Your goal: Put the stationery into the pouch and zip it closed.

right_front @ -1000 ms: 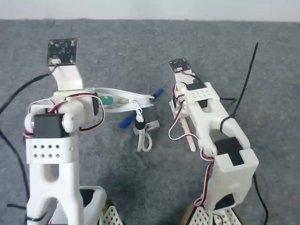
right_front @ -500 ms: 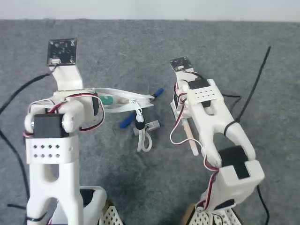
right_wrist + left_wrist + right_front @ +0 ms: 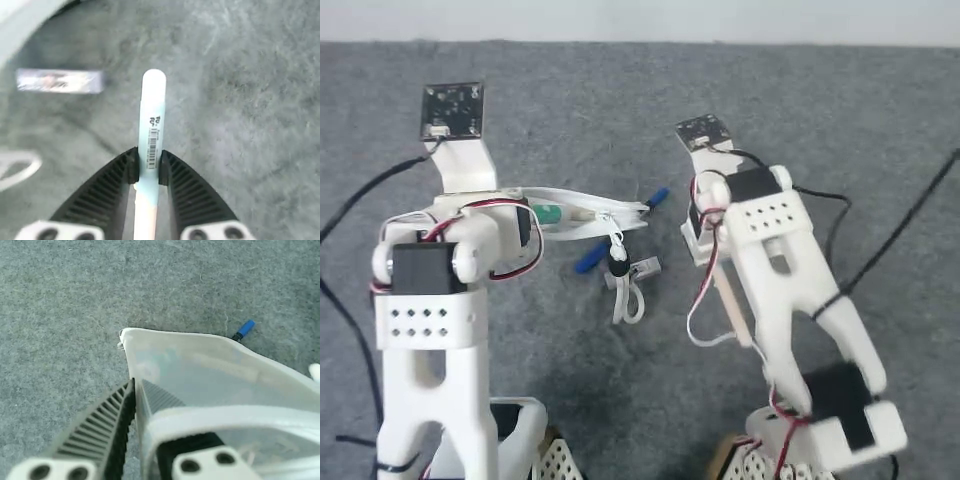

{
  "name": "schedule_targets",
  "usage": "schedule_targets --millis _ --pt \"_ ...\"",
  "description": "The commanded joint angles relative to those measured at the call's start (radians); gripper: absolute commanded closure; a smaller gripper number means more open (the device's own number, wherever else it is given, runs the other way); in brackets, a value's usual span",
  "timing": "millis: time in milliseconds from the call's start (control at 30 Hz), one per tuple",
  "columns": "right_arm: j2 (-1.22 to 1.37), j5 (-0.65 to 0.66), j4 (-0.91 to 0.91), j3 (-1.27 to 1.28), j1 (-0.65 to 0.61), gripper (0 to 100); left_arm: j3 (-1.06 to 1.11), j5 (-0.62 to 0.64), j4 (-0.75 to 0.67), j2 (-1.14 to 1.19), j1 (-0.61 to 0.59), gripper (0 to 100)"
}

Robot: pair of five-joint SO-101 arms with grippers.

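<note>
Lying lengthwise between clenched right fingers (image 3: 186,192), pen (image 3: 152,115), rounded end straight ahead; left fingers (image 3: 102,427) grasping pouch (image 3: 200,375).

White plastic arms (image 3: 428,310), black servos (image 3: 418,268), red-white-black wires (image 3: 705,275); left tool (image 3: 136,385) and right tool (image 3: 148,157) have ribbed black fingers (image 3: 107,195).

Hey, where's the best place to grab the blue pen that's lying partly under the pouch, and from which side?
Probably the blue pen by its longer bare end, on the side toward the arm bases, taken from above with the jaws across the barrel. The pouch covers its middle, and only a short tip pokes out on the far side.
</note>
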Motion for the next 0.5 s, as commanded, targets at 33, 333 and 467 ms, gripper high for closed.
schedule_targets --millis 33,333,467 --pt "-0.185 0.006 0.071 -0.025 -0.048 99.2 -0.01 0.011 -0.032 -0.005 -0.002 99" --pt "-0.472 0.0 0.001 0.152 -0.134 99.1 -0.01 0.011 -0.032 -0.003 -0.002 99" --pt "-0.576 0.0 -0.084 0.258 -0.16 99.1 -0.01 0.011 -0.032 -0.003 -0.002 99"
